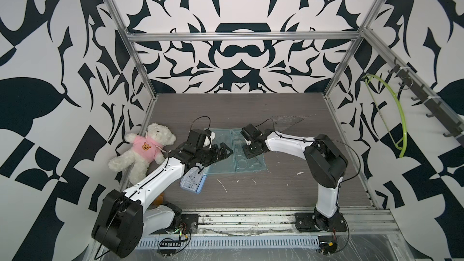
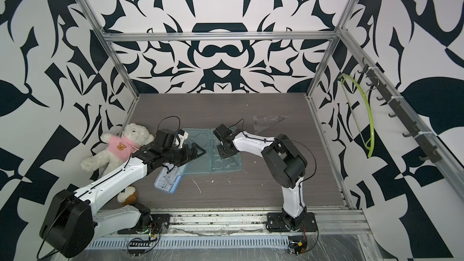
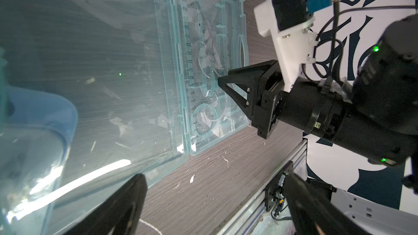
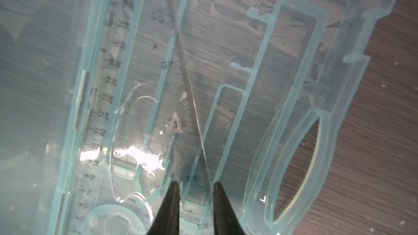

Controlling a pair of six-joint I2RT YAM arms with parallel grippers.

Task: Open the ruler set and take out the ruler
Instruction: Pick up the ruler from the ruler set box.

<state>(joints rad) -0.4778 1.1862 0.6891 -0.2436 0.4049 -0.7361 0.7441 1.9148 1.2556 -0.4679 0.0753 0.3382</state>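
Note:
The ruler set, a see-through teal case, lies open and flat mid-table, with its lid [image 1: 221, 136] [image 3: 113, 64] beside its ribbed tray [image 1: 251, 166] [image 4: 260, 64]. A straight ruler [image 4: 104, 91] [image 3: 185, 53] sits in the slot along the hinge. My right gripper [image 1: 247, 154] [image 4: 196, 186] reaches down into the tray. Its jaws stand narrow, and the scaled edge of a clear triangular ruler [image 4: 178, 68] runs between the fingertips; whether they pinch it is unclear. My left gripper [image 1: 226, 150] [image 3: 217, 200] hangs open over the lid's near edge, holding nothing.
A white teddy bear in pink [image 1: 148, 149] lies at the left edge. A small clear box with a blue lid [image 1: 193, 182] sits under my left arm. Another clear triangle ruler [image 1: 288, 121] lies at the back right. A green hanger [image 1: 396, 111] hangs on the right wall.

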